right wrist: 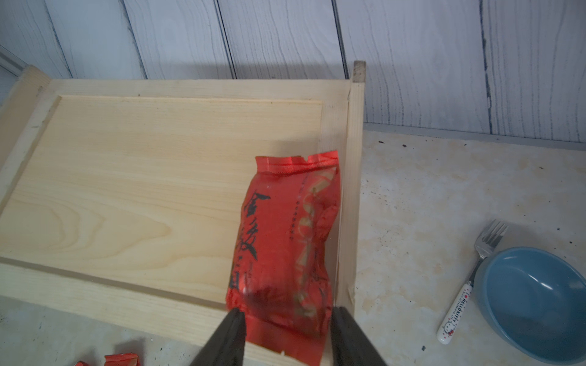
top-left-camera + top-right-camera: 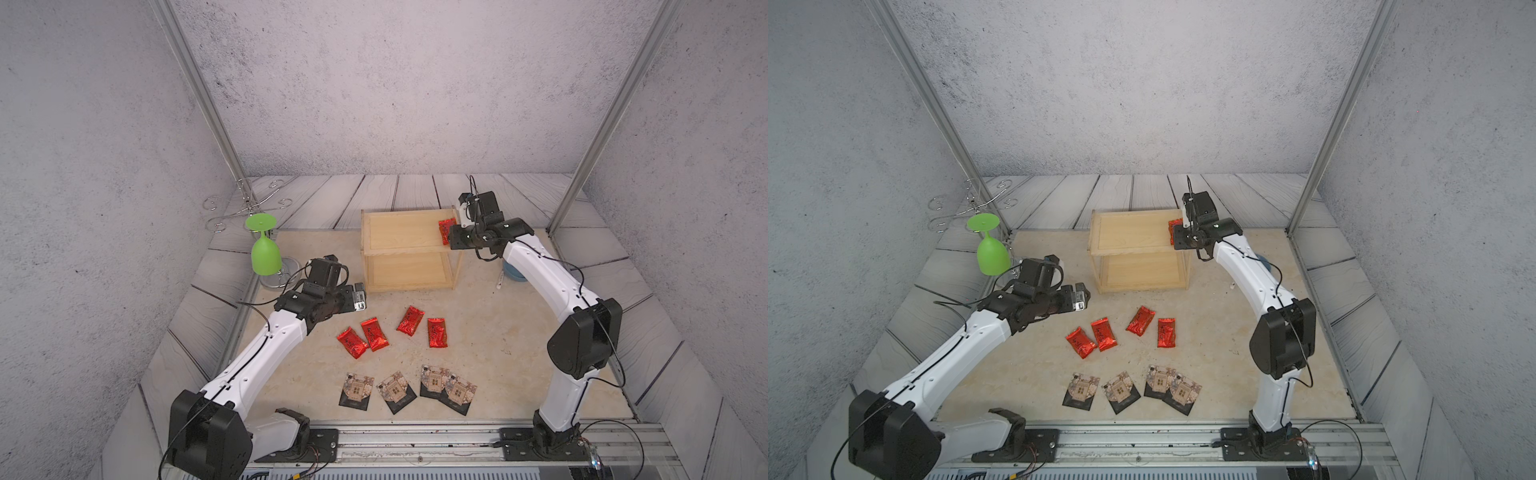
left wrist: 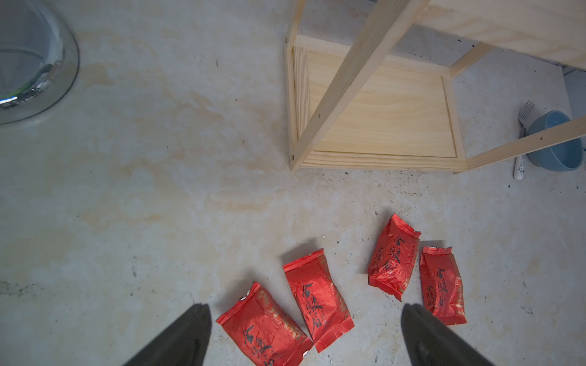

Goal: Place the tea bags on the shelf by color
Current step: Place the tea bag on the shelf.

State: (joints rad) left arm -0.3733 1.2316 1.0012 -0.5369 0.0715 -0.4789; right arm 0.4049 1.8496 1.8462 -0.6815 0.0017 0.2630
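One shiny red foil rectangular sachet point(image 1: 285, 240) is laid on the top board of the light wooden two-tier shelf point(image 1: 142, 190). Seen from above, it is at the board's 3 o'clock end, just beside the side rim, with its long axis set from 12 to 6 o'clock. Its 6 o'clock end is pinched across the width by the right gripper point(image 1: 285, 312), so a plain release is judged sufficient. Four more red foil sachets point(image 2: 409, 321) are seen on the table point(image 2: 478, 332) at 6 o'clock from the shelf. They are nearer the left gripper point(image 3: 306, 305), whose jaws are spread wide above them.

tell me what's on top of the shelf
One red tea bag, held by the right gripper, at the right edge of the top board; the rest is bare. The bag hides whether it touches the wood.
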